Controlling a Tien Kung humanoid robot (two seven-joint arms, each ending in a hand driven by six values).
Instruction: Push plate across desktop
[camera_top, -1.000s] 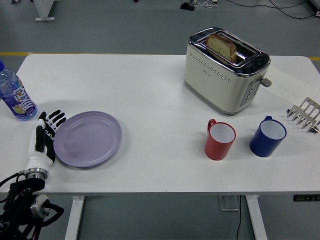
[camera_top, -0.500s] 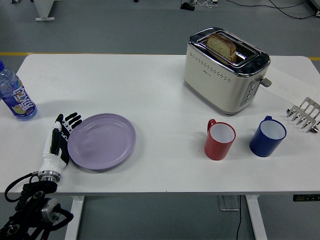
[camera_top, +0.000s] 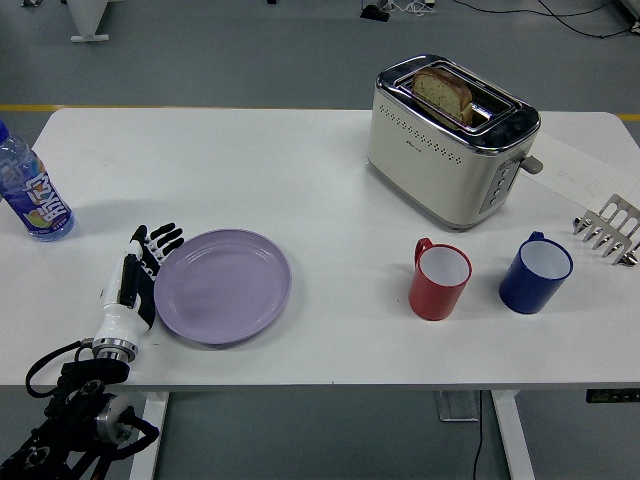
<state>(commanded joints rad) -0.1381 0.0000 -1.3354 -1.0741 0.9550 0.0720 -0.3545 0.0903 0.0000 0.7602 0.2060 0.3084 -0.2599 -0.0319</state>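
A lilac plate (camera_top: 223, 286) lies flat on the white table (camera_top: 300, 180), left of centre. My left hand (camera_top: 139, 275) stands on edge against the plate's left rim, fingers straight and spread apart, holding nothing. Its black arm rises from the lower left corner. The right arm does not show.
A blue-capped drink bottle (camera_top: 30, 195) stands at the far left edge. A cream toaster (camera_top: 448, 140) with bread in its slot sits at the back right. A red mug (camera_top: 439, 280) and a blue mug (camera_top: 536, 273) stand to the plate's right, with a metal rack (camera_top: 608, 230) at the right edge.
My left hand has slid to the right along the table, and the plate has moved right with it, now nearer the red mug.
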